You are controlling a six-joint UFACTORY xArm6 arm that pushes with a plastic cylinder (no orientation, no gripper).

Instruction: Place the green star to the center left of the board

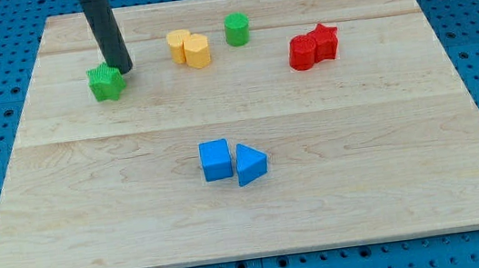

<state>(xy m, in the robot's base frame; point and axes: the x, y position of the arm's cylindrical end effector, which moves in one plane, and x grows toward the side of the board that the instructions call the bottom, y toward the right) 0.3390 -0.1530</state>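
The green star (106,82) lies on the wooden board (258,214) at the view's upper left. My tip (123,70) stands just to the star's upper right, touching or nearly touching it. The dark rod rises from there to the view's top edge.
Two yellow blocks (189,48) sit side by side at the view's top centre, with a green cylinder (237,29) to their right. A red cylinder (304,52) and a red star (326,39) touch at the upper right. A blue cube (216,160) and a blue triangle (250,164) sit near the centre.
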